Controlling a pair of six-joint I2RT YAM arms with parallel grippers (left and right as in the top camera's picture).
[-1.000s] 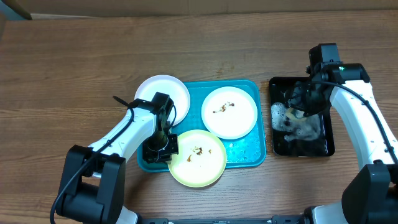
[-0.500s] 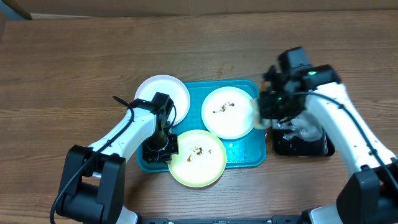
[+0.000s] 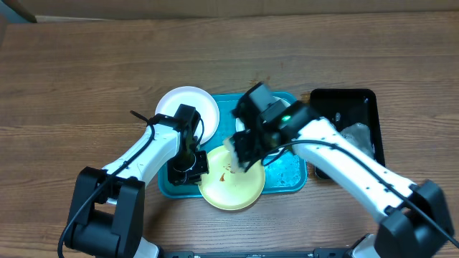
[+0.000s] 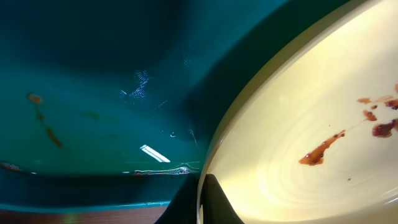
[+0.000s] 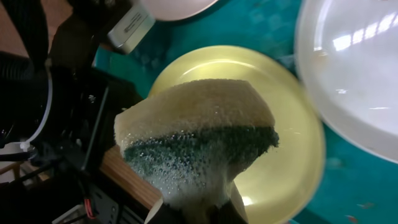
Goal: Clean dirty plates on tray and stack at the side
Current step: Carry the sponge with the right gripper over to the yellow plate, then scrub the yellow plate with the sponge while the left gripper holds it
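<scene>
cleaning barely beginning: right gripper [image 3: 244,147] clamping a foamy yellow-and-green sponge [image 5: 199,137] over the still-smeared pale yellow-green round plate [image 3: 229,190], left gripper [image 3: 188,165] pinching its rim at the near edge of the turquoise plastic tray [image 3: 290,179], both white round plates [image 3: 188,104] waiting at the tray's far side, nothing yet stacked beside it.

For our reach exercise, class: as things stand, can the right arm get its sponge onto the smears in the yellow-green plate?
Probably yes. The right gripper holds the sponge over the yellow-green plate, whose smears lie uncovered. The left gripper grips only the plate's rim, off to one side.
</scene>
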